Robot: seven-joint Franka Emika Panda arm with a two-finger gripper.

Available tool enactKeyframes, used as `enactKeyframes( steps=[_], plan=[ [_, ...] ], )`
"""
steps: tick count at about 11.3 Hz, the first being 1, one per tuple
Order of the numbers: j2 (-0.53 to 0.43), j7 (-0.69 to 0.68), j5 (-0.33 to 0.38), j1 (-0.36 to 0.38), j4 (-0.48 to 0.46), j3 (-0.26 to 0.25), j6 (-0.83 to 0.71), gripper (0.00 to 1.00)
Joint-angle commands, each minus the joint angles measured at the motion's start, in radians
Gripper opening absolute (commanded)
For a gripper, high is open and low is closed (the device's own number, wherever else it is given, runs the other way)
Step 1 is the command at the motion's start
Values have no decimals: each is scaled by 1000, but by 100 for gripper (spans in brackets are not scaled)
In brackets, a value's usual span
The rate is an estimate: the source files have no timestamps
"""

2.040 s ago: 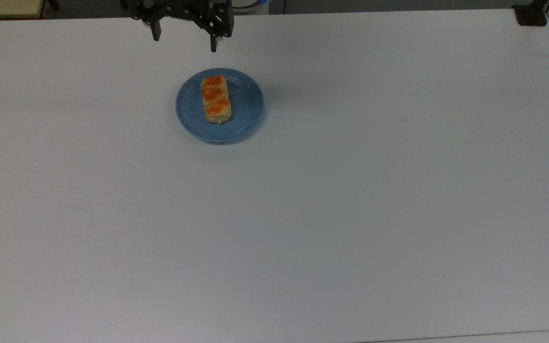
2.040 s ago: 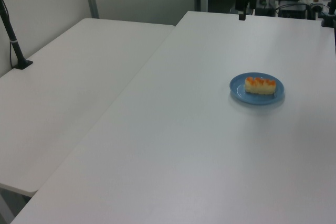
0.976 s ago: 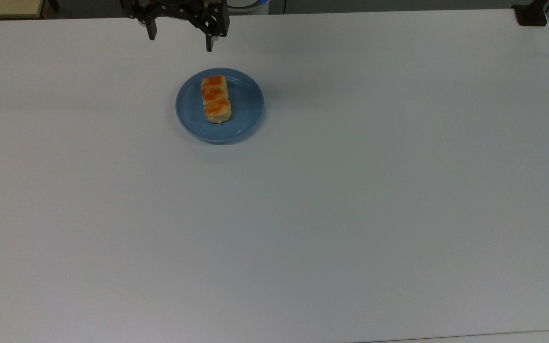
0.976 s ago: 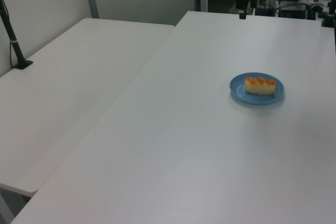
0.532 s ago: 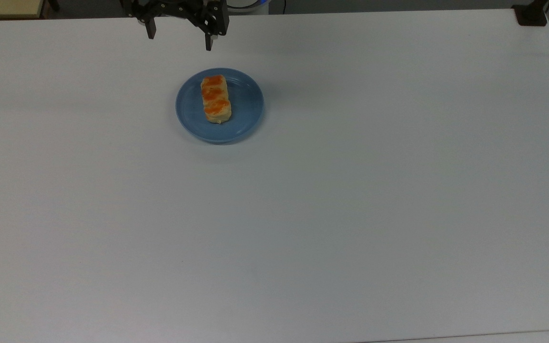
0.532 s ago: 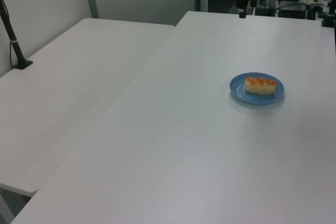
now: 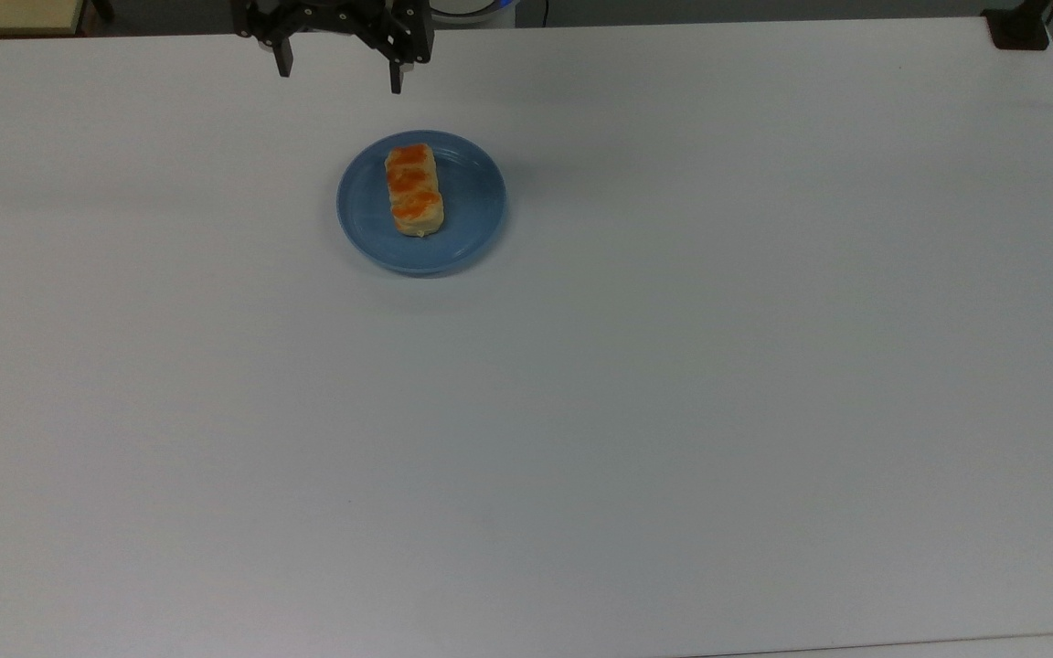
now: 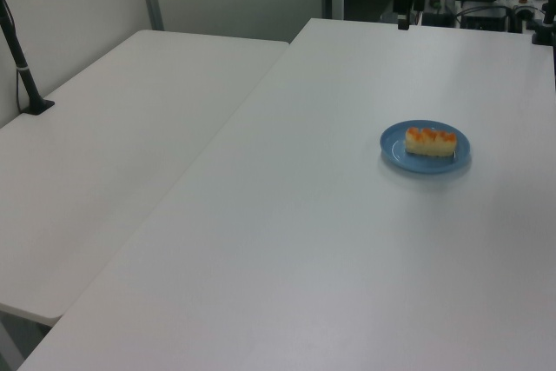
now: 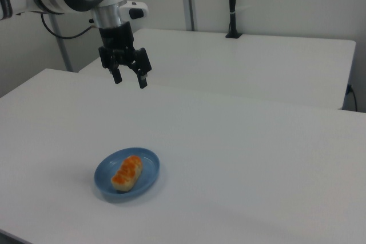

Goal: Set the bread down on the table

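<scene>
Nothing's done yet — your bread (image 7: 414, 189) sits on the blue plate (image 7: 472, 215), not the table (image 7: 673, 366); the gripper (image 7: 338, 66) hangs high beyond it, jaws spread wide, empty — everything's ahead of you.

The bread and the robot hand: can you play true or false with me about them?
1. The bread lies on the blue plate. True.
2. The hand is holding the bread. False: it is open and empty, up in the air away from the plate.
3. The bread has orange bumps on top. True.
4. Two plates sit on the table. False: there is one.
5. The plate is red. False: it is blue.
</scene>
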Motion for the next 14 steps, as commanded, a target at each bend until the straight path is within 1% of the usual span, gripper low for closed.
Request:
enactKeyframes(
  steps=[1, 3, 4, 7, 8, 9, 10, 12, 14],
  plan=[
    [-8, -71, 5, -7, -58, -6, -9, 100],
    [-4, -153, 5, -7, -93, -15, 2, 100],
    [-2, -163, 5, -7, -124, -15, 26, 100],
    [7, -162, 5, -6, -242, -15, 185, 100],
    [27, -157, 3, -6, -261, -15, 229, 100],
    [48, -157, 0, -3, -264, -15, 241, 100],
    [58, -157, -6, 2, -288, -15, 243, 100],
    [55, -162, -59, 10, -389, -9, 259, 100],
    [58, -162, -66, 13, -469, -4, 327, 100]
  ],
)
